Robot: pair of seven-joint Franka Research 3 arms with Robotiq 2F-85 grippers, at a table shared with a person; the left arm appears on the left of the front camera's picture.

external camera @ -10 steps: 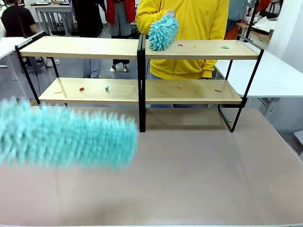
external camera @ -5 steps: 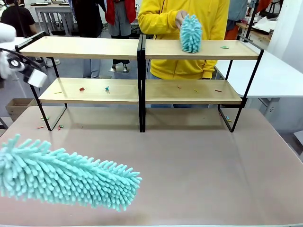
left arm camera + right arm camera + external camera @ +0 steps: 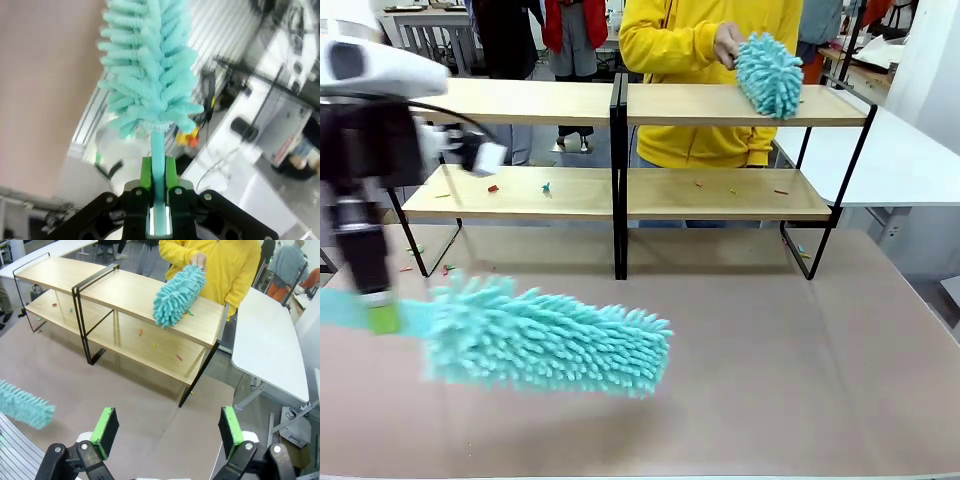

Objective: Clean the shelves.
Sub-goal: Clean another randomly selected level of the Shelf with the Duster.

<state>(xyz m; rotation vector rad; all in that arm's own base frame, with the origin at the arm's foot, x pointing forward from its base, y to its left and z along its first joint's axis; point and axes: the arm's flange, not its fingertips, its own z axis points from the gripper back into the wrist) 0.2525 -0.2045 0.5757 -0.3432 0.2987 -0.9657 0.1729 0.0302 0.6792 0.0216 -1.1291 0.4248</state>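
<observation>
Left gripper at left edge, pointing down, fingers pinching thin handle of teal duster (left wrist view showing green pads clamping it). Duster head hanging level over grey-brown tabletop, well in front of shelves. Shelves standing at table's far side, small scraps lying on lower boards. Person's hand holding second duster on upper right board. Right gripper hovering high, jaws spread wide, gripping nothing.

A duster blocks the shelves at top right (free lower down).
</observation>
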